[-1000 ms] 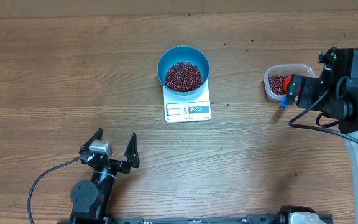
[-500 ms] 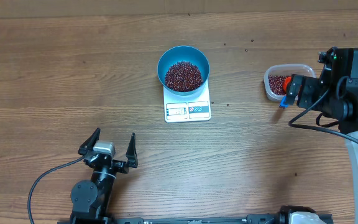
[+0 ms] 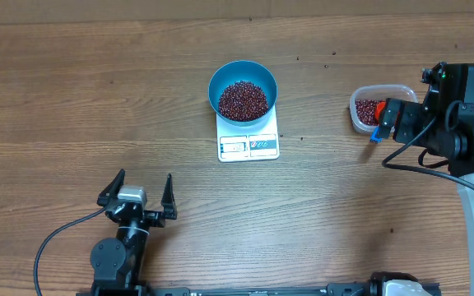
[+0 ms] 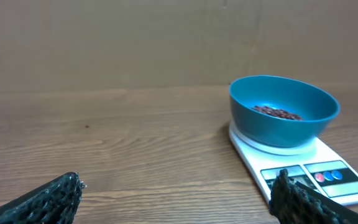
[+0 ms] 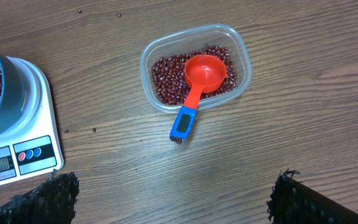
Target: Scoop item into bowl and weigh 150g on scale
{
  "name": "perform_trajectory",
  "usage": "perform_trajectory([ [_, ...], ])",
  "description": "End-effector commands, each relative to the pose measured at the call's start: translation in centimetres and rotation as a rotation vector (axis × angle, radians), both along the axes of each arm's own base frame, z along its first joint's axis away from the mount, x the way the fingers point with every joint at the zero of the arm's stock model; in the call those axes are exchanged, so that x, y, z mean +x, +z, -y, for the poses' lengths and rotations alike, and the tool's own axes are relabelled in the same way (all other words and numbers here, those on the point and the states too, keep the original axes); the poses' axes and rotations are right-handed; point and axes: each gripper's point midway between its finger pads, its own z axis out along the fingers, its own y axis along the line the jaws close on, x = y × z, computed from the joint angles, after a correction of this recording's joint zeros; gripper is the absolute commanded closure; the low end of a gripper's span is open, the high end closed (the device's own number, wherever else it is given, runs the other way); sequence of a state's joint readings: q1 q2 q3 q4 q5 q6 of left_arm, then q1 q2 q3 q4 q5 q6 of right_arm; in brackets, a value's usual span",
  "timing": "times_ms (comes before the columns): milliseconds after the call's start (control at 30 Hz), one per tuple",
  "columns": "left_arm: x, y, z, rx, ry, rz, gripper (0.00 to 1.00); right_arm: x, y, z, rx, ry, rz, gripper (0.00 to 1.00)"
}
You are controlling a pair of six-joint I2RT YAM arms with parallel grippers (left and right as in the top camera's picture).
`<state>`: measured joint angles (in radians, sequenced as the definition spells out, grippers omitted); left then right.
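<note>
The blue bowl (image 3: 217,82) is seen standing on the white scale (image 3: 248,146) near the middle of the wooden table (image 3: 97,82), partly filled with red-brown beans (image 3: 243,99). More beans are held in a clear tub (image 5: 242,55) to the right, where an orange scoop (image 5: 205,73) is laid with its blue-ended handle over the rim. The left gripper (image 3: 144,179) is spread wide, well apart from the scale; the right gripper (image 5: 174,193) is likewise spread wide near the tub, with nothing held

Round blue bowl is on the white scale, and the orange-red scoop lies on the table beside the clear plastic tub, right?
No. The orange-red scoop rests inside the clear plastic tub on the red-brown beans, per the right wrist view. The round blue bowl is on the white scale.
</note>
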<state>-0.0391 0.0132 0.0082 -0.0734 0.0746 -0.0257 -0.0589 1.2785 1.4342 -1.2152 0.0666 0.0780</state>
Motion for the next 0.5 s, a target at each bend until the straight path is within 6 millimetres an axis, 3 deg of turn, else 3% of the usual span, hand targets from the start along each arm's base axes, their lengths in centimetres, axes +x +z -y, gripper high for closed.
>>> perform_trajectory([
  [0, -0.02, -0.09, -0.27, -0.012, 0.010, 0.000, 0.00, 0.17, 0.66, 0.04, 0.003, -0.004, 0.023, 0.00],
  [467, 0.01, 0.04, -0.47, 0.020, 0.020, 0.008, 0.00, 0.17, 0.66, 0.04, 0.003, -0.004, 0.023, 0.00],
])
